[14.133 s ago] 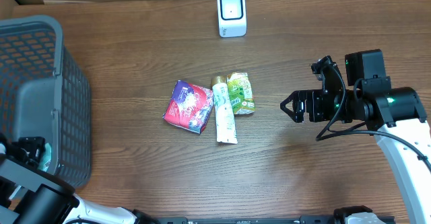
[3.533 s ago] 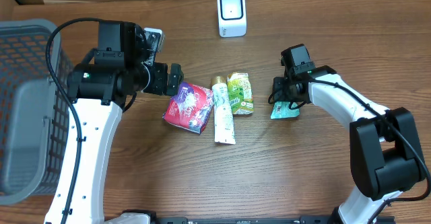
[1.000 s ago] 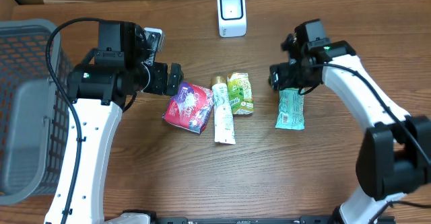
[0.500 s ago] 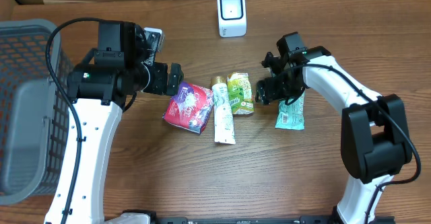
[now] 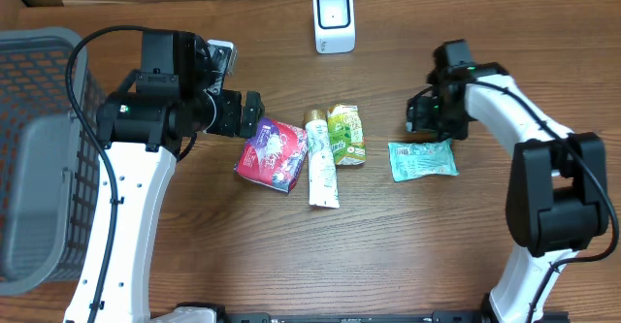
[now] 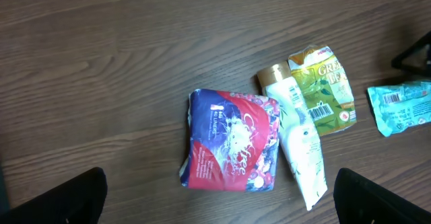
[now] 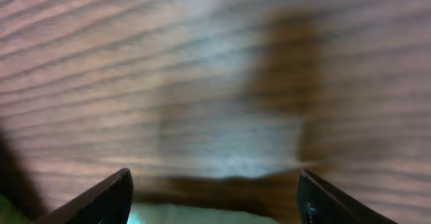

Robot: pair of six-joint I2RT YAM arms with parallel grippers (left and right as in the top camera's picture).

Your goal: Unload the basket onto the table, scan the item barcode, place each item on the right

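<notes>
Overhead: the teal packet (image 5: pixel 422 159) lies flat on the table (image 5: pixel 291 255), nearer the robot than the white scanner (image 5: pixel 334 19) and off to the scanner's right. The right pincer (image 5: pixel 428 121) hovers just on the scanner side of it. The left pincer (image 5: pixel 254 115) hangs to the scanner's left.

Left wrist: that pincer is spread wide and empty. A pale printed patch on the packet may be the barcode.

Right wrist: blurred. The fingertips stand apart over bare table, gripping nothing.

The packet looks light, soft and slippery. I would pinch a crimped end seam, leaving the printed face clear.
</notes>
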